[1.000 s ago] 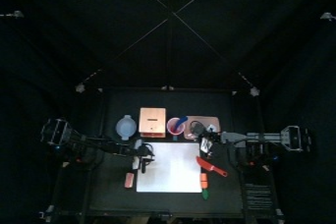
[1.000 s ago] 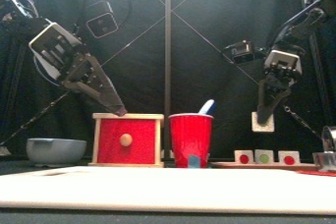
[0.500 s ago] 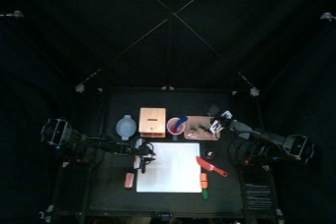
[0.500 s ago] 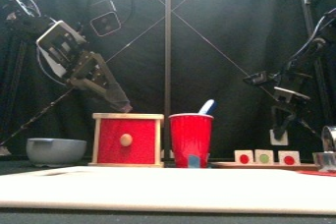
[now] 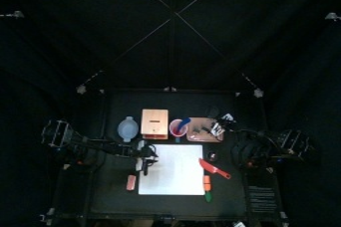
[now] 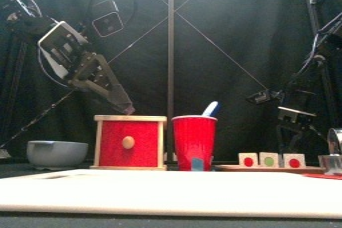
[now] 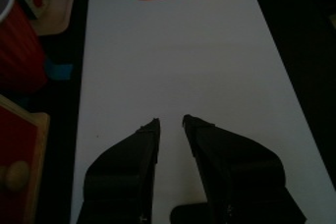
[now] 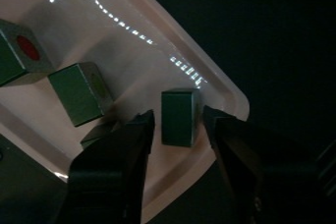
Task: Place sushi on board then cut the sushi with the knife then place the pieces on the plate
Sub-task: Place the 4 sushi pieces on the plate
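Note:
Several dark green sushi pieces (image 8: 82, 92) lie on the pink tray (image 8: 132, 31), behind the board's right end; in the front view they sit low at the right (image 6: 267, 159). My right gripper (image 8: 176, 120) hangs open just above the tray, one jaw on each side of one piece (image 8: 178, 108). From above, that gripper (image 5: 225, 127) is over the tray (image 5: 200, 131). The red knife (image 5: 213, 167) lies across the right edge of the white board (image 5: 173, 171). My left gripper (image 7: 170, 123) hovers over the board's left part, jaws almost together and empty.
Along the back stand a blue-grey bowl (image 6: 56, 152), a wooden box with a red drawer front (image 6: 131, 140) and a red cup (image 6: 195, 142) holding a blue knife (image 6: 210, 108). An orange toy (image 5: 209, 181) and a green toy (image 5: 209, 195) lie at the board's right.
My right arm swung back from above the board's right side and came down over the tray, ending astride a sushi piece. The left arm barely moved.

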Action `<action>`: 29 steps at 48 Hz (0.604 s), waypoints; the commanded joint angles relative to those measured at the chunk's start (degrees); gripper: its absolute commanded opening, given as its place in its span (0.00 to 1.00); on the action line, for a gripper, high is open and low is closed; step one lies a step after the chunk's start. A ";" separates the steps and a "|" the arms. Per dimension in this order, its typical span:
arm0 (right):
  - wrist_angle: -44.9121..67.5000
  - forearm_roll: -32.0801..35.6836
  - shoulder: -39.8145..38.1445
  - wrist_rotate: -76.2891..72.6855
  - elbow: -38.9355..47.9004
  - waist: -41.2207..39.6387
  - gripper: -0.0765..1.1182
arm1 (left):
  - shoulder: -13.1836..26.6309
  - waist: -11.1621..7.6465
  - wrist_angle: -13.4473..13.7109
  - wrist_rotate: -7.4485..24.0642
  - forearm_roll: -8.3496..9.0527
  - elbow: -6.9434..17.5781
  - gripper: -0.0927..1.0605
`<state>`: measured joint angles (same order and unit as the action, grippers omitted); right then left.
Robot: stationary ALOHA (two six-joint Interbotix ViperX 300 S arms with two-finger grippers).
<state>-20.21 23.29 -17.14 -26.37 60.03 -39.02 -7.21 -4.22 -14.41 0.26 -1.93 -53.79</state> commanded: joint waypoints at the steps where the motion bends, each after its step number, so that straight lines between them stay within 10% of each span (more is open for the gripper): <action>1: 0.00 0.00 -1.58 -0.09 -1.58 -0.44 0.76 | -1.05 0.53 -0.26 -0.09 0.00 0.97 0.68; 29: 2.72 -0.26 -14.33 -0.70 -3.16 11.43 0.76 | -2.37 0.70 -0.26 -0.09 -0.09 0.09 0.68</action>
<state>-18.98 23.12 -29.97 -26.98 57.92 -28.56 -8.96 -3.87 -14.41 0.18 -1.93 -53.96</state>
